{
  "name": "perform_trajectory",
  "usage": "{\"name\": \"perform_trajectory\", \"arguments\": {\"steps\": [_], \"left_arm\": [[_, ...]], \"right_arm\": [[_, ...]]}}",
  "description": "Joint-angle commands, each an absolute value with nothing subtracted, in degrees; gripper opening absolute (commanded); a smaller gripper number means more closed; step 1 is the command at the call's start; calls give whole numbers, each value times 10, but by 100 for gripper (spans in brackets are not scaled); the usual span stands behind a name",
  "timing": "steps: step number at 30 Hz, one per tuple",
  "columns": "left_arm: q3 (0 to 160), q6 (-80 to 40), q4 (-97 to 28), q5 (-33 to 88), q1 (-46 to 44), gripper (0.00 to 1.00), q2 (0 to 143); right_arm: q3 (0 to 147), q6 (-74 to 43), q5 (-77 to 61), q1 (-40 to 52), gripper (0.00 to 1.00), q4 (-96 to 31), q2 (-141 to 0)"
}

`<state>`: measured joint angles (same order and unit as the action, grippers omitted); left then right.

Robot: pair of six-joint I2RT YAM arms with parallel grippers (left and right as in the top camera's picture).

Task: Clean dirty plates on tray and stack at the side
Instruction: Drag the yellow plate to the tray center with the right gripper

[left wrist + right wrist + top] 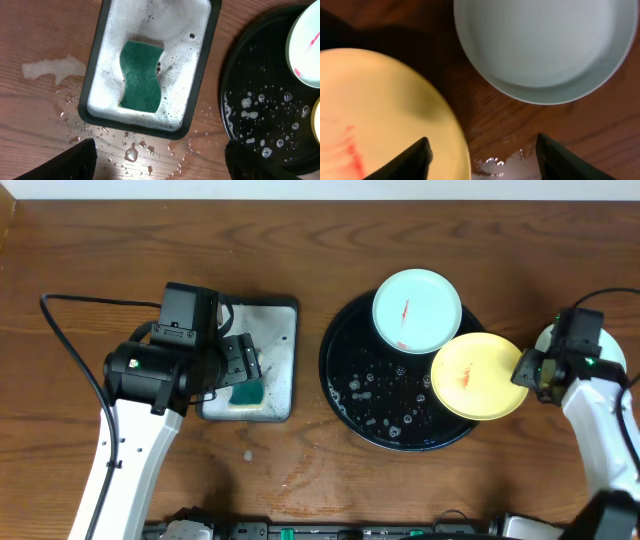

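Observation:
The black tray (345, 370) lies right of centre, wet with droplets. A mint plate (416, 310) with a red smear rests on its far rim; it also shows in the left wrist view (306, 45). A yellow plate (478, 375) with a red smear overhangs the tray's right rim. My right gripper (524, 370) is open and straddles the yellow plate's (380, 110) right edge, one finger (482, 157) above it. A second mint plate (545, 45), with no smear showing, sits on the wood beyond, partly under the right arm (612, 355). My left gripper (245, 370) is open and empty (160, 162).
A dark-rimmed rectangular tray (282, 340) left of the black tray (260, 115) holds foam and a green sponge (141, 75). Water drops and a wet patch (50, 70) lie on the wood around it. A puddle (520, 165) lies by the yellow plate.

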<state>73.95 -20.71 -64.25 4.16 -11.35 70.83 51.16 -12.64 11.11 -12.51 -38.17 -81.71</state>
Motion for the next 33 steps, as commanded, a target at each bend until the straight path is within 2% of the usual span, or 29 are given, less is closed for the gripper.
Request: {"name": "perform_trajectory", "arguments": {"steps": [1,2,4,6,7,15,22,28,33], "left_arm": [[741,-202,-645,41,-112,82,707],[741,-202,-645,41,-112,82,707],[741,-202,-644,41,-112,83,707],[741,-202,-645,41,-112,82,707],[741,-202,-645,41,-112,83,707],[741,-202,-645,41,-112,82,707],[741,-202,-644,41,-112,82,707],[741,-202,-644,41,-112,82,707],[741,-202,-644,41,-112,82,707]], "right_arm": [[507,-119,105,-122,55,-365,-864],[507,-119,88,-122,50,-360,-873],[507,-116,56,-122,34,-356,-886],[507,-115,34,-122,6,-368,-888],[507,-115,29,-122,1,-378,-884],[507,-115,14,-119,1,-470,-808],[507,-95,-108,-82,1,-519,-738],[478,-87,-146,19,1,-456,-750],[409,-159,-127,96,1,-335,-785]]}}
